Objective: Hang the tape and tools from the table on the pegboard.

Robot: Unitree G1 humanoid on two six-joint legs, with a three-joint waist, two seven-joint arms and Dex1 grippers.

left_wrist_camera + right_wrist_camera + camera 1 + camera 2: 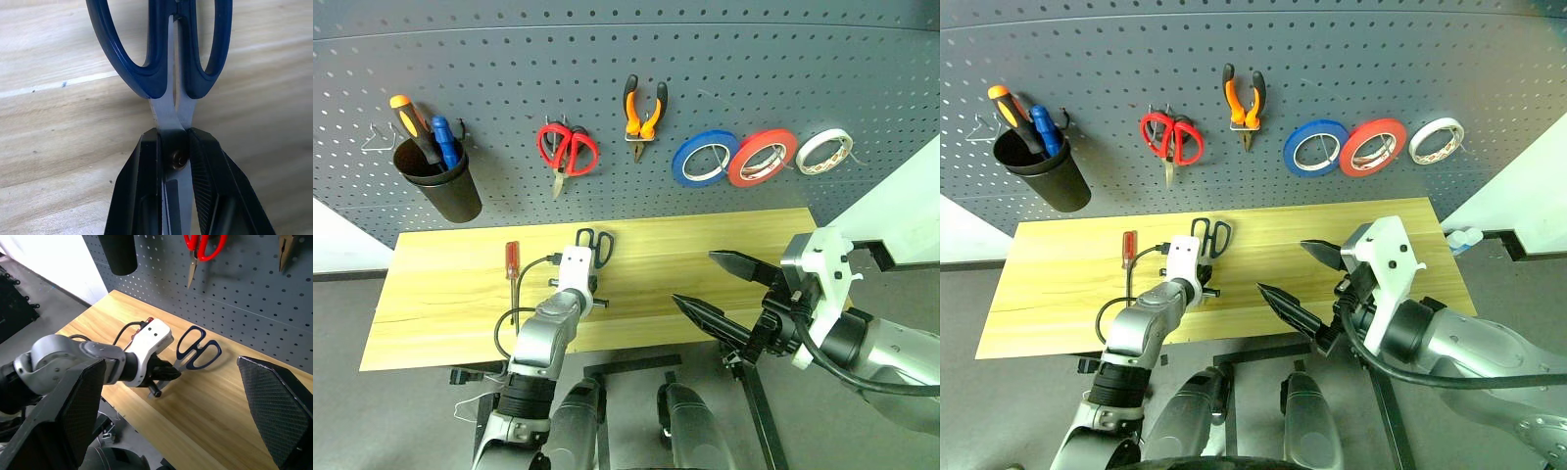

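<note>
Blue-handled scissors (197, 348) clamped in left claw (174, 147); table (724, 245) beneath

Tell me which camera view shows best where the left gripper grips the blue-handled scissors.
The left wrist view: the left gripper is shut on the scissors at the pivot screw, handles pointing away. The right wrist view shows the grip from the side. In the head views the wrist hides the blades; the handles show.

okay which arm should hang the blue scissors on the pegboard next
Left. Its pincer is already shut on the blue scissors at the blades, while the right pincer hangs open over the table.
</note>
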